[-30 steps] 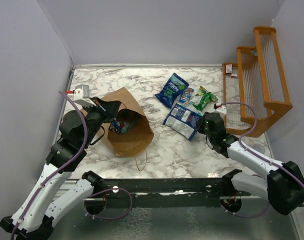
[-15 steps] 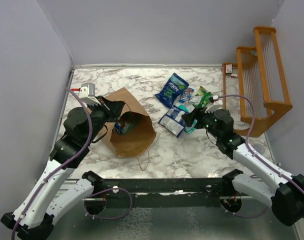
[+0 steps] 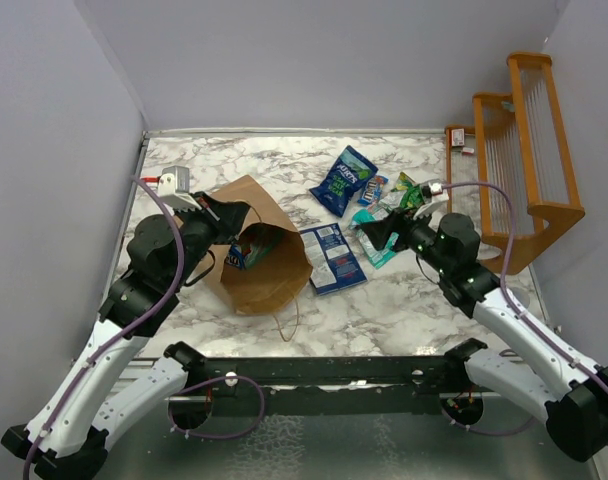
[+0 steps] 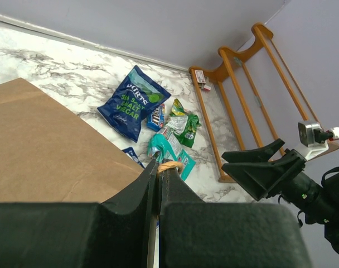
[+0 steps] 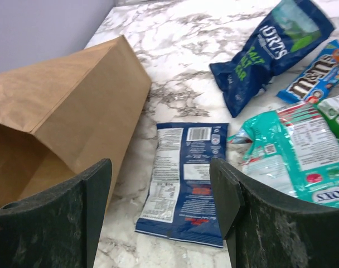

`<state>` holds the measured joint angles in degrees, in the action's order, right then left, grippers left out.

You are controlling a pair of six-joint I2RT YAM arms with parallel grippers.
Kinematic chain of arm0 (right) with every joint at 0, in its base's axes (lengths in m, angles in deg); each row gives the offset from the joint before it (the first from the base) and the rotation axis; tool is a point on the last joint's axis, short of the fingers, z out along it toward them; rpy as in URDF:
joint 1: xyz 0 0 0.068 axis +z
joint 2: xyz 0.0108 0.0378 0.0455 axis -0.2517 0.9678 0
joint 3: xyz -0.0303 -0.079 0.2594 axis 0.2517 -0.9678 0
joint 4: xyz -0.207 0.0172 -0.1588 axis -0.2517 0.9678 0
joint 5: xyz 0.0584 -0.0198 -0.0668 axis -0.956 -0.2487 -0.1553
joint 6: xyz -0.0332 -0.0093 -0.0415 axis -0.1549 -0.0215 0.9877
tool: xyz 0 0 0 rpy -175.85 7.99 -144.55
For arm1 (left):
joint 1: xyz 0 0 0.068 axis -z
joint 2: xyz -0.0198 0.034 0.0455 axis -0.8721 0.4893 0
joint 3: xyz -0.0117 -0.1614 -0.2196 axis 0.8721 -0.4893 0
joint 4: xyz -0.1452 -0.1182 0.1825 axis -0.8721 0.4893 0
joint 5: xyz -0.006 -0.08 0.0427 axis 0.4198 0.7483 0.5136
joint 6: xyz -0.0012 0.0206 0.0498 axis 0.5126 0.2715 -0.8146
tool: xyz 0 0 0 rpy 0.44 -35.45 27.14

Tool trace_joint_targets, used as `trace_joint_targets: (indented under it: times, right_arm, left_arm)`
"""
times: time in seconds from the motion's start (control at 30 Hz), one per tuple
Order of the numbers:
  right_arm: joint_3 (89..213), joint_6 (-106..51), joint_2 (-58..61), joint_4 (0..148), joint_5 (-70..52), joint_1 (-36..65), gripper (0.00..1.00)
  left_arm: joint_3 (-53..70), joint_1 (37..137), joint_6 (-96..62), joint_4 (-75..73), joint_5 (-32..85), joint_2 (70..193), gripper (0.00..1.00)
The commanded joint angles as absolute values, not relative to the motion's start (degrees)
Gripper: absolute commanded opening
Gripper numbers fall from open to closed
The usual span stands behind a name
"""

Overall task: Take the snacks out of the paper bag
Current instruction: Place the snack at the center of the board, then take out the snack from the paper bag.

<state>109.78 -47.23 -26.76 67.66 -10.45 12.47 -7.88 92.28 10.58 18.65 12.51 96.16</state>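
Right gripper (image 3: 376,235) above marble (image 3: 394,295) (grey walls (image 3: 334,60))

The left tool (image 4: 159,164) is reached forward from a bent elbow, its jaws pinched shut (barely a slit is left between them) on a handle of the paper bag (image 4: 41,139). The right tool (image 5: 160,167) is held nearly level over the surface (image 5: 175,95), jaws spread wide apart.

The paper bag (image 3: 246,200) lies left on the counter (image 3: 404,300), a snack packet (image 3: 331,257) just right of its mouth (other packets (image 3: 344,180) farther right), the wooden rack (image 3: 556,211) rightmost.
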Motion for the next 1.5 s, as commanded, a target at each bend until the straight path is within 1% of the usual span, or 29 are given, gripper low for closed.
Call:
trace_joint_targets:
  times: [0.0, 0.1, 0.17, 0.23, 0.3, 0.37, 0.47, 0.53, 0.67, 0.73, 0.83, 0.9, 1.03, 1.27, 1.37, 1.47]
  right_arm:
    - [111.7, -42.6, -25.7, 71.0, -10.3, 12.5, 0.71]
    - [113.2, -39.0, -22.1, 70.2, -26.7, 12.5, 0.71]
    - [112.7, -40.7, -19.7, 66.0, -35.8, 12.6, 0.71]
    - [111.0, -42.7, -18.8, 59.3, -42.1, 14.1, 0.71]
    - [109.4, -42.3, -18.8, 53.4, -44.2, 18.2, 0.72]
    - [109.2, -39.6, -18.4, 50.7, -40.9, 25.0, 0.73]
    - [110.6, -35.3, -15.0, 49.6, -28.1, 36.3, 0.71]
    - [111.8, -32.8, -11.3, 47.7, -19.2, 42.1, 0.64]
    - [116.2, -32.0, -1.4, 44.1, -0.7, 48.2, 0.43]
    - [117.1, -29.7, 4.1, 37.9, 5.4, 50.3, 0.4]
    - [116.7, -23.8, 12.8, 24.1, 9.4, 52.6, 0.4]
    - [118.5, -23.1, 18.8, 19.9, 10.8, 52.8, 0.39]
    - [125.0, -21.6, 29.1, 16.5, 13.5, 52.8, 0.38]
    - [132.9, -20.4, 41.1, 12.2, 18.2, 52.8, 0.37]
    - [136.7, -19.1, 44.7, 12.6, 19.3, 52.8, 0.35]
    - [138.9, -18.4, 47.2, 12.5, 19.5, 52.8, 0.34]
  left_arm:
    - [-7.5, 92.2, 10.8, 17.5, 12.1, 95.0, 0.0]
    - [-7.4, 92.2, 10.5, 17.9, 12.0, 95.1, 0.0]
    - [-7.4, 92.2, 10.5, 18.1, 11.9, 95.1, 0.0]
    - [-7.5, 92.2, 10.6, 18.2, 11.6, 94.8, 0.0]
    - [-7.3, 92.2, 10.7, 18.3, 11.7, 94.8, 0.0]
    - [-7.1, 92.2, 10.7, 18.5, 11.7, 94.9, 0.0]
    - [-6.9, 92.2, 10.7, 18.6, 11.5, 95.1, 0.0]
    - [-7.0, 92.2, 10.9, 18.5, 11.6, 95.2, 0.0]
    - [-6.9, 92.2, 11.5, 18.4, 12.1, 95.5, 0.0]
    - [-7.0, 92.2, 11.7, 18.3, 12.0, 95.6, 0.0]
    - [-6.7, 92.2, 11.7, 18.3, 12.0, 95.8, 0.0]
    - [-6.3, 92.2, 11.8, 18.2, 12.0, 96.0, 0.0]
    - [-6.4, 92.2, 12.0, 18.1, 12.3, 95.8, 0.0]
    - [-6.5, 92.2, 12.0, 18.0, 12.5, 96.0, 0.0]
    - [-6.4, 92.2, 12.2, 17.9, 13.1, 96.2, 0.0]
    - [-6.2, 92.2, 12.3, 17.9, 13.2, 96.3, 0.0]
